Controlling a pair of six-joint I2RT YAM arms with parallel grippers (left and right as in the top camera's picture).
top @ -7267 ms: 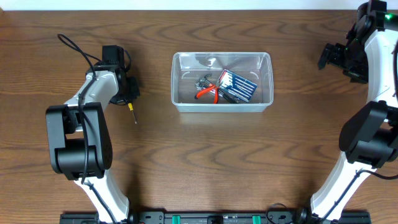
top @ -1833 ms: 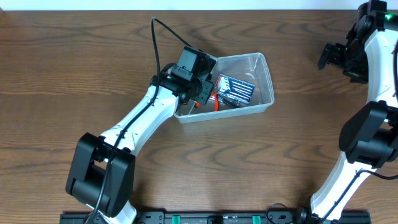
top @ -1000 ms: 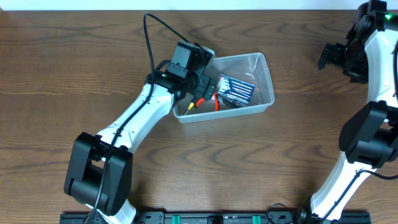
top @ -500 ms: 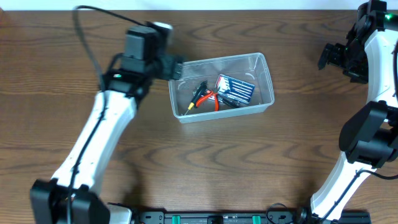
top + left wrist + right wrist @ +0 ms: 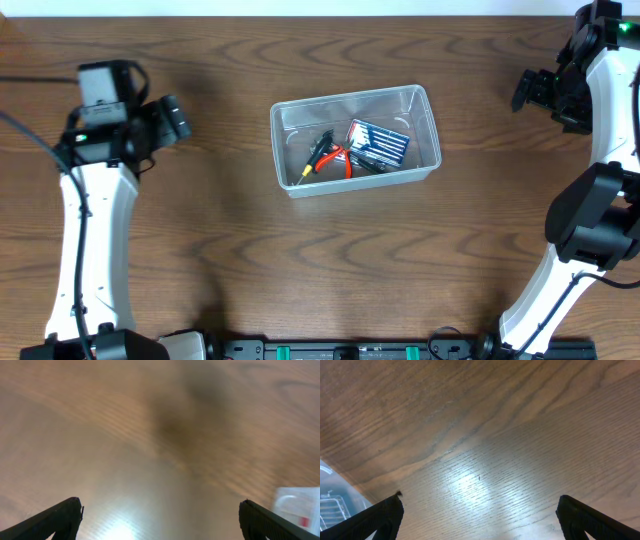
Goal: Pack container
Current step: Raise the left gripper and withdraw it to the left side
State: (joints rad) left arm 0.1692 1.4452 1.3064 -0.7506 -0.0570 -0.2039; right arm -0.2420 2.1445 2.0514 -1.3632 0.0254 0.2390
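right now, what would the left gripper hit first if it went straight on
Probably the table: the left gripper faces bare wood, with the bin off at the right edge of its blurred wrist view, not dead ahead.

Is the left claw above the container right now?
No, the left claw hangs over the table, well to the left of the container.

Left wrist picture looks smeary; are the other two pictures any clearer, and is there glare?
Left wrist: wood grain of the table blurred throughout, container corner a pale smudge, glare patch at bottom. Right wrist: grain sharp, one bright reflection mid-frame. Overhead: crisp except the blurred left arm, evenly lit.
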